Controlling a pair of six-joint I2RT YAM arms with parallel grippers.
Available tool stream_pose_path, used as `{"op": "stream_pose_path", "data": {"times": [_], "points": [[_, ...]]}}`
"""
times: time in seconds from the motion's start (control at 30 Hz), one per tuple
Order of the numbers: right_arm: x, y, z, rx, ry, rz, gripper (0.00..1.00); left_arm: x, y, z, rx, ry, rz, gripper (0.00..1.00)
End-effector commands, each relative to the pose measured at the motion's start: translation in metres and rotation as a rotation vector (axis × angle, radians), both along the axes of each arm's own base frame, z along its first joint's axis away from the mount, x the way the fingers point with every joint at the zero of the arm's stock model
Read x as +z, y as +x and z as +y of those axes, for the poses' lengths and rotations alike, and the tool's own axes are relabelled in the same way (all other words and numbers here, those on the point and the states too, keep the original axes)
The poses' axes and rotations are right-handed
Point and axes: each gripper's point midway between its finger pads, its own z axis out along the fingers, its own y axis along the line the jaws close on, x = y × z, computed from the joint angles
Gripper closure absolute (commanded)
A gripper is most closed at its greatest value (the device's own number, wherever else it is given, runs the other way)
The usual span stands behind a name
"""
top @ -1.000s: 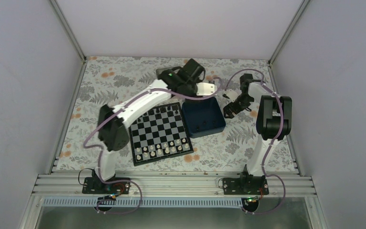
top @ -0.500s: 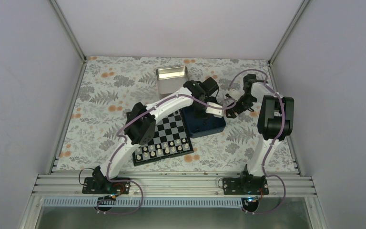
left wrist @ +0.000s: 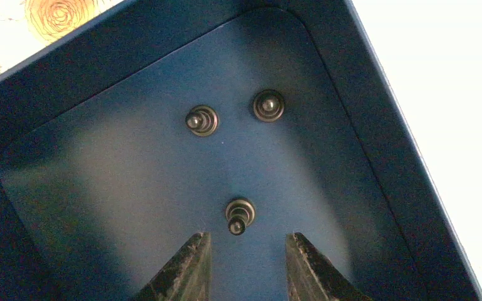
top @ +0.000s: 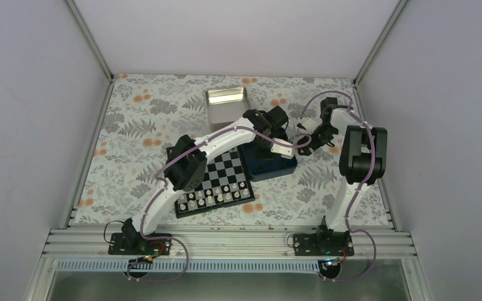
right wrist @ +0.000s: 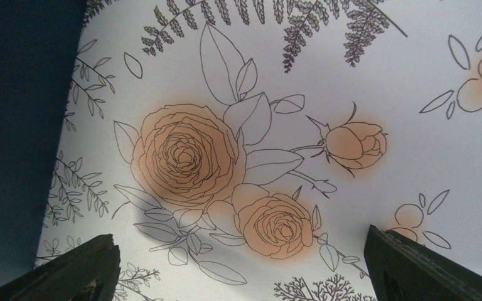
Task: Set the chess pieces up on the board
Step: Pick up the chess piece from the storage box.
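Left claw (left wrist: 246, 241) is hovering part-open, empty, just short of a black chess piece (left wrist: 238, 215) standing in the blue box (left wrist: 358, 94). Right claw (right wrist: 240, 238) is gaping, empty. Risk: closing off-centre, tipping it.

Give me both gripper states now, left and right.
Left gripper: open, empty, just short of a black chess piece in the navy box.
Right gripper: wide open, empty, over the tablecloth.

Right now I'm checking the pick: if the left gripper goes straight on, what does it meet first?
Probably the nearest black chess piece on the floor of the blue box, just ahead of the left gripper; depth is unclear.
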Motion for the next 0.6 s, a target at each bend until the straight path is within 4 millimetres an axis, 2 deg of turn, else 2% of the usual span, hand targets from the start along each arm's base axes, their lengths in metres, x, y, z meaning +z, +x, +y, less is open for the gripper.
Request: {"op": "stream_pose_path", "data": {"times": [0.0,0.57], "points": [[-0.005,-0.011,0.001,0.003,0.023,0.032,0.0,-0.007,0.001,-0.002,-0.023,0.006,-0.019,0.69],[-0.008,-0.014,0.0,0.001,0.026,0.042,0.0,-0.025,0.003,-0.002,-0.035,0.038,-0.008,0.7]]}}
